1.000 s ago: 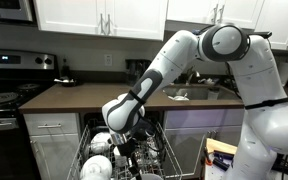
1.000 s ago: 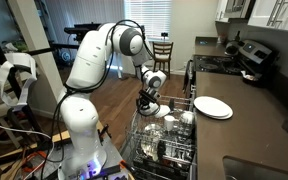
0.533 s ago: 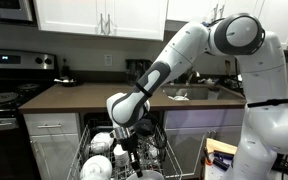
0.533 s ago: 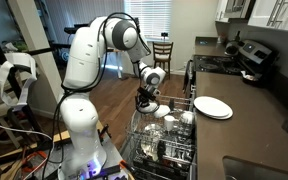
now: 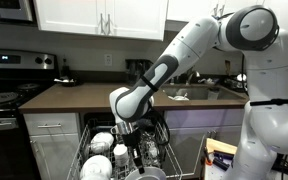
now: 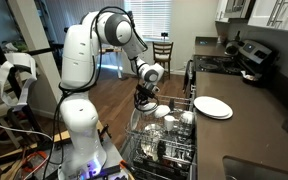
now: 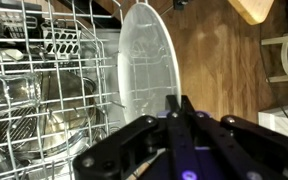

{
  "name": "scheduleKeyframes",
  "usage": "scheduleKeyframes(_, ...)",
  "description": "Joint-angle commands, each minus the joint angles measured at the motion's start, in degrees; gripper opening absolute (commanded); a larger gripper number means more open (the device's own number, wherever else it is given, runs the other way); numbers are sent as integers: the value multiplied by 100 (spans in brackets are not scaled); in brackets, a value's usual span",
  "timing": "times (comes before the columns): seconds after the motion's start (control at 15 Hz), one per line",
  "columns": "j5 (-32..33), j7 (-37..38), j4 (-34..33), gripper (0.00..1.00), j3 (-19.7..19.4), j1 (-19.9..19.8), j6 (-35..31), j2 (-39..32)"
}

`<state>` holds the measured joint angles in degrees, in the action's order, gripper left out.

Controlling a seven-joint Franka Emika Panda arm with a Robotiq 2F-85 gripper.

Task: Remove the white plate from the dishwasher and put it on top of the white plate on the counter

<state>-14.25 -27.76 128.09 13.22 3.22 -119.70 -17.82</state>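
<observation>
In the wrist view the white plate (image 7: 149,60) stands on edge at the rim of the dishwasher's wire rack (image 7: 44,70). My gripper (image 7: 178,103) is shut, its fingertips pinched together on the plate's lower right rim. In both exterior views the gripper (image 5: 134,138) (image 6: 145,98) points down into the open dishwasher (image 5: 119,160) (image 6: 164,135), with the plate a small white shape (image 6: 152,109) just below it. A second white plate (image 6: 212,107) lies flat on the dark brown counter (image 6: 254,125).
The rack holds white bowls and cups (image 5: 101,143) and cutlery. A black stove (image 5: 4,97) (image 6: 246,62) adjoins the counter, and a sink (image 5: 189,93) sits behind the arm. A wooden chair (image 6: 162,52) stands across the wood floor.
The wrist has shifted slightly up over the rack. The gripper has stayed shut throughout.
</observation>
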Motion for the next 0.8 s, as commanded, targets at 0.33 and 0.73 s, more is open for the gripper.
scheduleKeyframes(0.33,59,160,527,3,-28,170,-75,912)
scheduleKeyframes(0.73,580,586,638,3,-147,338,-90,1251)
